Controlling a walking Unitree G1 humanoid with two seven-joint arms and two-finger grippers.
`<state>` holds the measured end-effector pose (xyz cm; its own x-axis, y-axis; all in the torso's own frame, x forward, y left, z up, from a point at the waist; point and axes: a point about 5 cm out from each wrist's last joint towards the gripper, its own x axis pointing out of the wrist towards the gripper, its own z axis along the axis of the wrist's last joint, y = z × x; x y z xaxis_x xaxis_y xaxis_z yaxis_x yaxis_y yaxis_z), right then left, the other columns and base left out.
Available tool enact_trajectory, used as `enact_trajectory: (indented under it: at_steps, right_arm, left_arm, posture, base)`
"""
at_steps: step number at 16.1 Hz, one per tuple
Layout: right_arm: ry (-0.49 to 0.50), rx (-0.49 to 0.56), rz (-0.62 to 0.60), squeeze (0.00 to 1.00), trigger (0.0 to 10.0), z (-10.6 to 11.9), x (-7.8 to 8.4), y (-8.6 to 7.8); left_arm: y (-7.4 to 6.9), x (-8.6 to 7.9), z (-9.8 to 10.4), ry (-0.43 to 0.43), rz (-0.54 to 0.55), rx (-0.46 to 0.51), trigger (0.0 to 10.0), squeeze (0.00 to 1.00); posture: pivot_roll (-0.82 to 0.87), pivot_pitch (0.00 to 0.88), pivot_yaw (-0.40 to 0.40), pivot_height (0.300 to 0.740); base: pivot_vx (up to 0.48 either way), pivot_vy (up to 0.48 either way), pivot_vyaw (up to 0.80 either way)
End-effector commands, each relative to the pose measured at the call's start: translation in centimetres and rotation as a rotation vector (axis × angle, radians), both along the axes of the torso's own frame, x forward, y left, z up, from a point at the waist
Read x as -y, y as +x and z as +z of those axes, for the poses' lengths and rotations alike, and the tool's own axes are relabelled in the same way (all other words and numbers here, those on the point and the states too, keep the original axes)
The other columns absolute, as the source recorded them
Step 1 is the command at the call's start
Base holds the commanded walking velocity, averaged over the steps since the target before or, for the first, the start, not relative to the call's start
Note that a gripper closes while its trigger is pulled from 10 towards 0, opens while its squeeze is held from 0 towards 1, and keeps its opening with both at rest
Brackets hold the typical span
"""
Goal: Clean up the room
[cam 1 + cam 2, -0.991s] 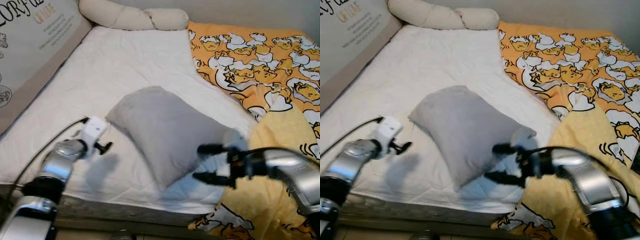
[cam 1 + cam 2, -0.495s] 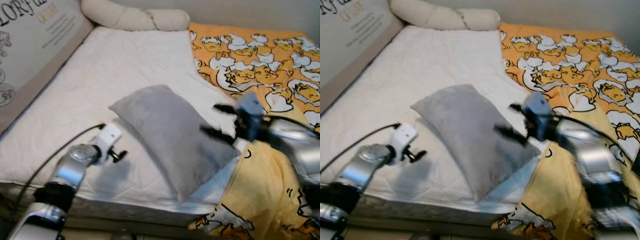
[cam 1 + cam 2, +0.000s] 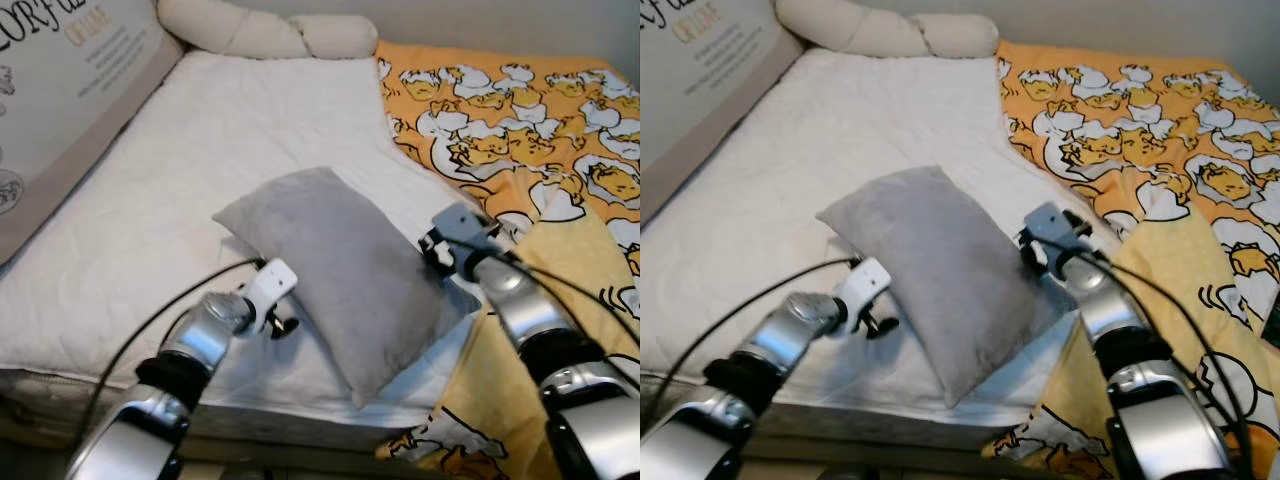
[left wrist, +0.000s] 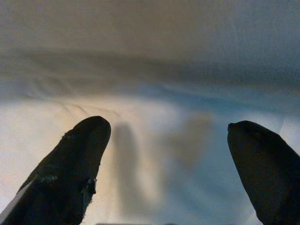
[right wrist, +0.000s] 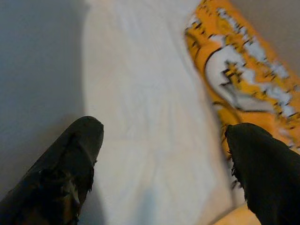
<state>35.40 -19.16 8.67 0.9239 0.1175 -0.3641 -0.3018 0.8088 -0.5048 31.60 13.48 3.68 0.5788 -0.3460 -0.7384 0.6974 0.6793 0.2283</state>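
Note:
A grey pillow [image 3: 340, 265] lies at an angle on the white mattress [image 3: 200, 160], near its front edge. My left gripper [image 3: 281, 325] is low over the sheet, just beside the pillow's left long edge. Its wrist view shows it open [image 4: 168, 159], with the white sheet and the pillow's grey edge ahead. My right gripper [image 3: 433, 246] sits at the pillow's right side, pointing away from me. It is open [image 5: 164, 164] over the white sheet, with the grey pillow [image 5: 37, 70] by one finger and the orange blanket [image 5: 234, 70] by the other.
An orange and yellow duck-print blanket [image 3: 520, 110] covers the bed's right part and hangs over the front corner. A long cream bolster [image 3: 260, 35] lies along the far end. A beige lettered panel [image 3: 60, 90] runs along the left side. The mattress's front edge [image 3: 250, 415] is close.
My left gripper has moved right, up to the pillow's left edge. My right gripper has swung from in front of the pillow's near corner up to its right side.

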Motion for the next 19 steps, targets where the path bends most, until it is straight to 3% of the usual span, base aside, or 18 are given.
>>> enact_trajectory:
  at_steps: [1,3,5,6,9,10,13,15,16,17,18,19]
  right_arm:
    - [0.006,-0.04,0.04,0.0,10.0,-0.9,-0.3,-0.4]
    - [0.067,-0.179,0.157,0.0,10.0,-3.1,-1.0,-1.9]
    - [0.333,-0.338,0.268,0.0,10.0,-4.1,-1.9,-3.6]
    - [0.398,-0.358,0.321,0.0,10.0,-3.9,-2.2,-4.1]
    - [0.472,-0.428,0.412,0.0,10.0,-3.6,-1.9,-5.5]
    - [0.522,-0.45,0.443,0.0,10.0,-3.0,-1.8,-6.0]
    - [0.584,-0.462,0.496,0.0,10.0,-1.9,-1.8,-6.9]
    - [0.543,-0.482,0.412,0.0,10.0,-2.4,-0.4,-7.3]
    - [0.524,-0.469,0.345,1.0,10.0,-2.5,0.6,-7.1]
    - [0.526,-0.454,0.268,1.0,10.0,-2.4,1.4,-6.7]
    - [0.518,-0.394,0.145,1.0,10.0,-2.4,3.0,-6.0]
    - [0.541,-0.336,0.07,1.0,10.0,-2.1,3.9,-5.4]
  left_arm:
    - [0.5,0.3,0.1,0.029,0.001,0.031,10.0,0.0]
    - [1.2,0.7,0.7,-0.014,0.051,0.067,10.0,0.0]
    - [1.7,-0.6,1.3,-0.007,0.096,0.097,10.0,0.0]
    - [1.9,-1.3,1.6,-0.013,0.117,0.106,10.0,0.0]
    - [2.2,-3.1,2.5,-0.02,0.129,0.125,10.0,0.0]
    - [2.0,-3.5,2.8,-0.013,0.085,0.119,10.0,0.0]
    - [1.3,-2.9,3.1,-0.038,-0.001,0.093,10.0,0.0]
    - [0.5,-2.1,2.7,-0.09,-0.023,0.063,10.0,0.0]
    - [0.7,-2.5,2.7,-0.129,0.048,0.047,10.0,0.0]
    - [0.7,-2.8,2.8,-0.154,0.079,0.041,10.0,0.0]
    - [0.7,-3.1,2.7,-0.223,0.102,0.065,10.0,1.0]
    - [0.8,-3.4,2.7,-0.306,0.155,0.095,10.0,1.0]
  posture:
    - [0.04,0.0,-0.015,0.74]
    - [0.03,0.0,-0.011,0.74]
    - [0.02,0.0,-0.005,0.74]
    - [0.02,0.0,-0.003,0.74]
    - [0.02,0.0,-0.004,0.74]
    - [0.02,0.0,-0.004,0.74]
    - [0.02,0.0,-0.005,0.74]
    - [0.03,0.0,-0.01,0.74]
    - [0.03,0.0,-0.01,0.74]
    - [0.03,0.0,-0.01,0.74]
    - [0.02,0.0,-0.003,0.74]
    - [0.02,0.0,-0.001,0.74]
  base:
    - [0.0,0.0,0.0]
    - [0.0,0.0,0.0]
    - [0.0,0.0,0.0]
    - [0.0,0.0,0.0]
    - [0.0,0.0,0.0]
    - [0.0,0.0,0.0]
    - [0.0,0.0,0.0]
    - [0.0,0.0,0.0]
    - [0.0,0.0,0.0]
    - [0.0,0.0,0.0]
    - [0.0,0.0,0.0]
    - [0.0,0.0,0.0]
